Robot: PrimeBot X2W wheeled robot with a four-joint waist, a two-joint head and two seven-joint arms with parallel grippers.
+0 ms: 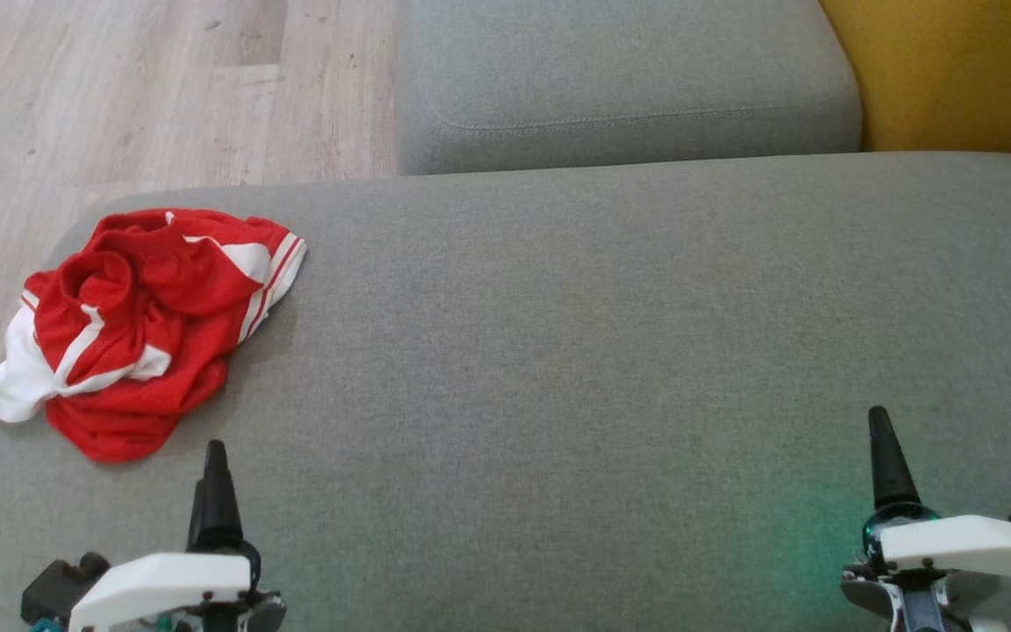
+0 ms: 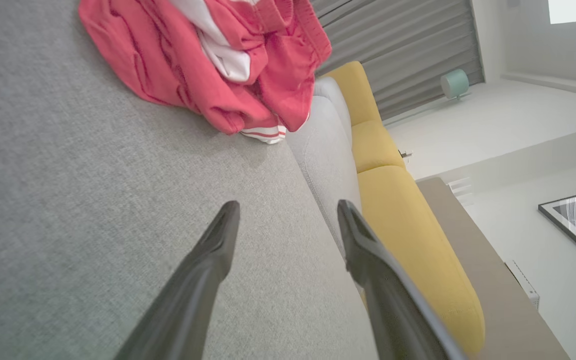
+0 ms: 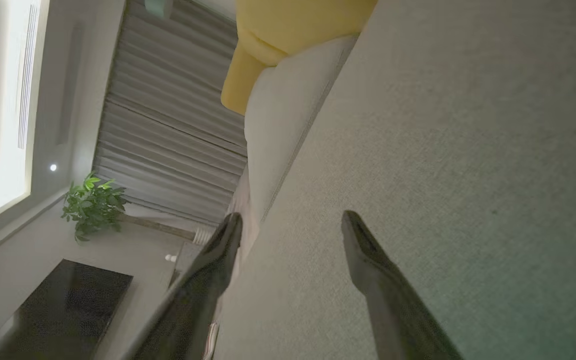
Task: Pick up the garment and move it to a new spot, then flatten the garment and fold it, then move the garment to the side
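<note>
A crumpled red garment (image 1: 141, 325) with white stripes and white panels lies in a heap at the left end of the grey sofa cushion (image 1: 602, 369). The left wrist view has the garment (image 2: 208, 55) at its top, well beyond the fingertips. My left gripper (image 1: 211, 487) hovers at the lower left, just short of the heap's near edge, open and empty; the left gripper (image 2: 288, 212) shows a wide gap between its fingers. At the lower right my right gripper (image 1: 883, 456) stands far from the cloth, and the right gripper (image 3: 292, 222) is open with nothing in it.
A second grey cushion (image 1: 628, 79) sits behind the first, with a yellow cushion (image 1: 962, 70) at the far right. Wooden floor (image 1: 119, 96) runs past the sofa's left edge. A potted plant (image 3: 93, 205) and a black TV (image 3: 63, 305) stand in the room.
</note>
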